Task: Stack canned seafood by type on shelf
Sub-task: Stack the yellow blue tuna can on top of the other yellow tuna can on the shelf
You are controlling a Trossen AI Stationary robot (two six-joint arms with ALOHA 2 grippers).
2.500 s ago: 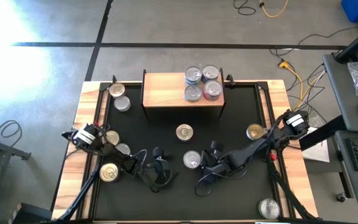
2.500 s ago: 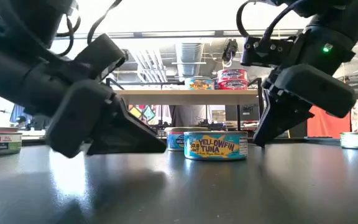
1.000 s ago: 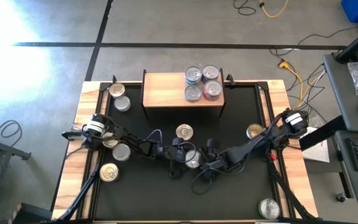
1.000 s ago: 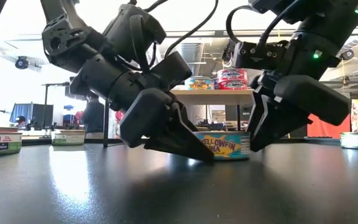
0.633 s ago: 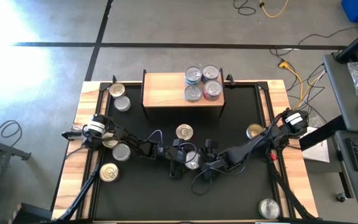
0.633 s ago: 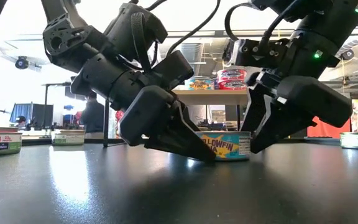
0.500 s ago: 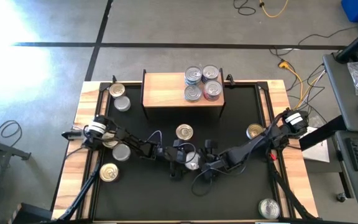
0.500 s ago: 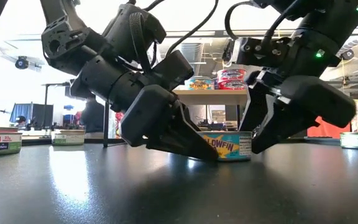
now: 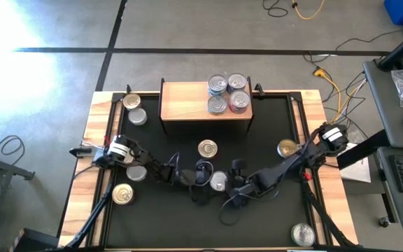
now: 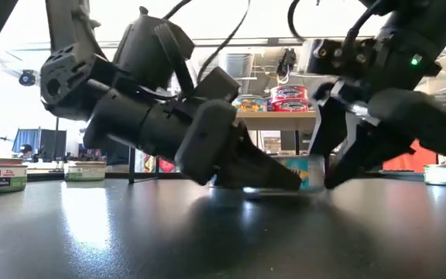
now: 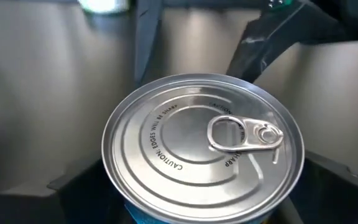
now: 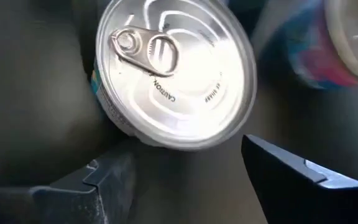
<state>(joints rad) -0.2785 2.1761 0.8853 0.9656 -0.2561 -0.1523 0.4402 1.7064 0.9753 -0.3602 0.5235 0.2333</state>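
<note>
grey concrete floor, marked with dark tape lines, is seen around a black-topped desk (image 9: 187,231) with light-wood edges. the shelf (image 9: 184,101), a low light-wood platform, is placed at the desk's far edge; four cans (image 9: 227,94) are grouped on its right part, at least one with a red label. at mid-desk a silver-lidded can (image 9: 218,182) with a blue and yellow label has a claw on either side. the left claw (image 9: 203,183) is lowered to the desktop with its jaws spread wide, and the can is framed between its fingers in the left wrist view (image 11: 204,146); they grip it by its sides and are starting to lift it. the right claw (image 9: 235,183) is set just beside the same can on the opposite side, its jaws apart and nothing held; the can lies just beyond its fingertips (image 12: 278,165). a gold-lidded can (image 9: 207,148) lies between this can and the shelf. further cans are scattered near the left edge (image 9: 123,194), at the far left corner (image 9: 131,102), near the right edge (image 9: 287,148) and at the near right corner (image 9: 302,234).
</note>
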